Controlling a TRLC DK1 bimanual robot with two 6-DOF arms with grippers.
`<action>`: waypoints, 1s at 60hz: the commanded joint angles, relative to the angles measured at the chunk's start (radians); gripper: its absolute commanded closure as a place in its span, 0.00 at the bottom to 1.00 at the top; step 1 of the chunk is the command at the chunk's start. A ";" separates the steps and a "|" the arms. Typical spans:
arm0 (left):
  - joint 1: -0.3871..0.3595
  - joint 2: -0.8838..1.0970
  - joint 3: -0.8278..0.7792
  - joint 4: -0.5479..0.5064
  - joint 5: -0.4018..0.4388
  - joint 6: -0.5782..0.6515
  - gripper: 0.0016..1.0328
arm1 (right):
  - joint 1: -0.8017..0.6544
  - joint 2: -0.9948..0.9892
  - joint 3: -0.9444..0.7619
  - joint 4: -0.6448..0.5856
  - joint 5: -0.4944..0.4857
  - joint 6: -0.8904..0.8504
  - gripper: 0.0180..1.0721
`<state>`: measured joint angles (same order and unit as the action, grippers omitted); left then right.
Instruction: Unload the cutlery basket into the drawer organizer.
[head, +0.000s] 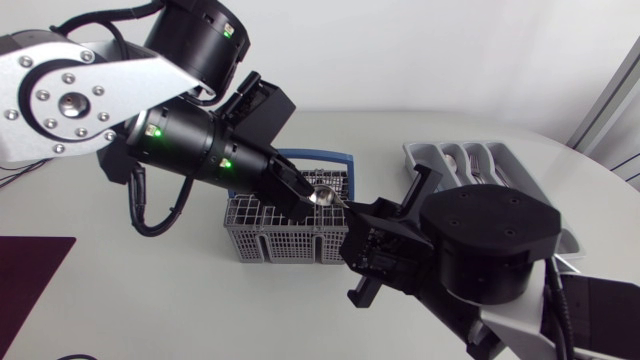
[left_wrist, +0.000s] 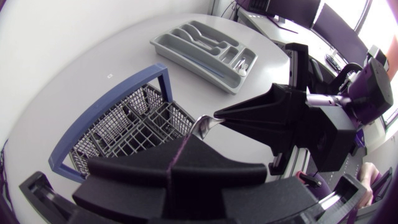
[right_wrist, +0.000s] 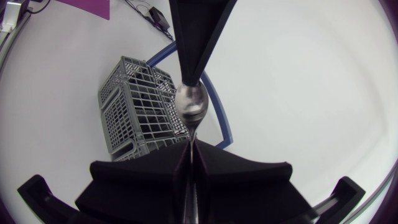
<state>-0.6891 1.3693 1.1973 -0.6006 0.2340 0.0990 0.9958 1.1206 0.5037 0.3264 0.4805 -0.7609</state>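
A metal spoon (head: 325, 195) hangs in the air just above the grey wire cutlery basket (head: 285, 232), held from both ends. My left gripper (head: 303, 195) comes in from the left and is shut on the spoon's bowl end (right_wrist: 191, 102). From the right, my right gripper (head: 355, 212) is shut on the handle. In the left wrist view the left gripper (left_wrist: 180, 149) pinches the spoon (left_wrist: 206, 124), with the right arm's fingers (left_wrist: 249, 115) right ahead of it. The right gripper (right_wrist: 191, 152) grips the thin handle, with the basket (right_wrist: 134, 106) below. The grey drawer organizer (head: 415, 152) lies at the back right.
The basket has a blue handle (head: 325, 157) standing upright. Some cutlery lies in the organizer (left_wrist: 163, 48). A dark purple mat (head: 30, 275) sits at the table's front left. The two arms crowd the middle of the table.
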 joint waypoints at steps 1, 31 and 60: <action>0.007 0.011 0.050 -0.001 0.025 -0.035 0.86 | 0.012 0.004 -0.021 0.007 0.009 -0.015 0.95; 0.151 -0.084 -0.016 0.185 -0.056 -0.051 0.04 | -0.025 -0.159 -0.056 -0.168 -0.079 0.015 0.95; 0.286 -0.296 -0.317 0.509 -0.355 0.082 0.04 | -0.764 -0.347 -0.004 -0.592 -0.859 -0.118 0.95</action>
<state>-0.4202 1.1084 0.9321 -0.1230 -0.0910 0.1589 0.3431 0.7654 0.4744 -0.2314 -0.3016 -0.8036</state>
